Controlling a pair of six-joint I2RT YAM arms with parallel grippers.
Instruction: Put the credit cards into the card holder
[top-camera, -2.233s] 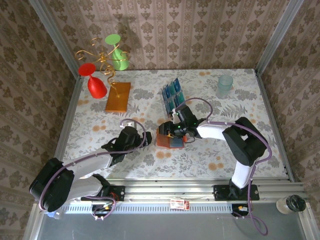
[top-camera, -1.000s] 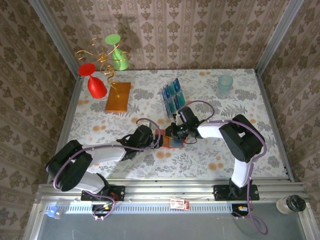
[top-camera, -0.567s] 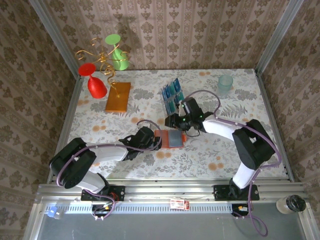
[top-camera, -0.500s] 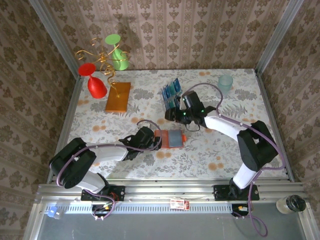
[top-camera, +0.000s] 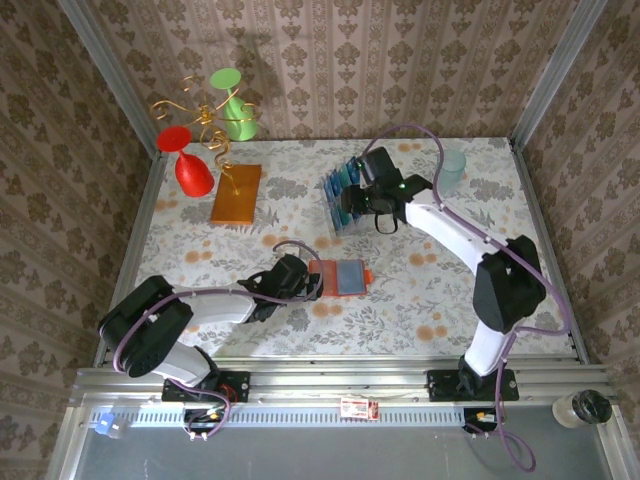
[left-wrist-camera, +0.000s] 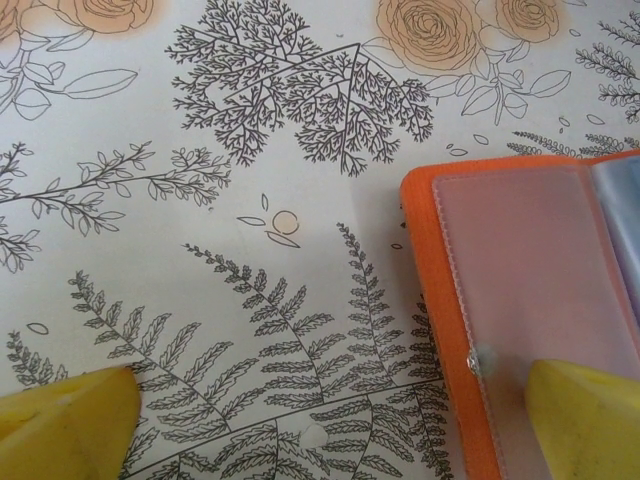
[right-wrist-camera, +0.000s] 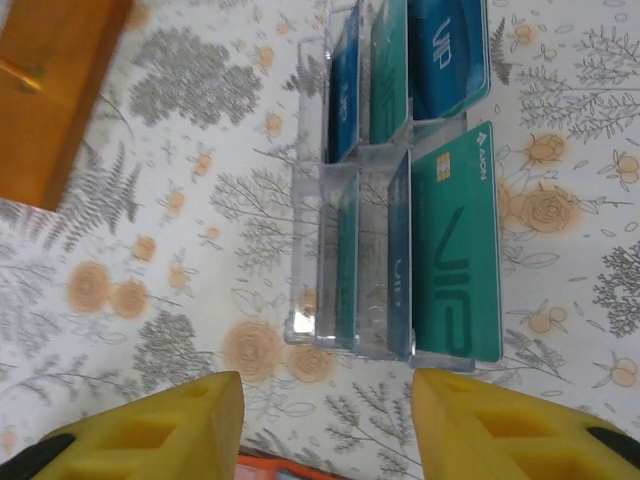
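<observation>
Right gripper (right-wrist-camera: 325, 430): jaws spread pretty wide, nothing between them, hanging over the clear plastic slotted rack (right-wrist-camera: 365, 250) near the far edge of the floral-cloth table (top-camera: 450, 300).
Credit cards (right-wrist-camera: 455, 250): thin dark blue and teal plastic rectangles, all sitting in the rack's slots and leaning a bit, so the outer teal one shows its face.
Card holder (top-camera: 340, 277): small orange-red folding wallet, lying open and flat around mid-table, grey-blue inside facing up.
Left gripper (left-wrist-camera: 320, 430): wide open and empty, straddling the card holder's edge, with one yellow fingertip (left-wrist-camera: 585, 415) over its clear pocket and the other over bare cloth.
Other stuff: flat orange-brown rectangular slab (top-camera: 237, 193) towards the far-left corner, pale green cup (top-camera: 450, 170) by the far-right corner.
</observation>
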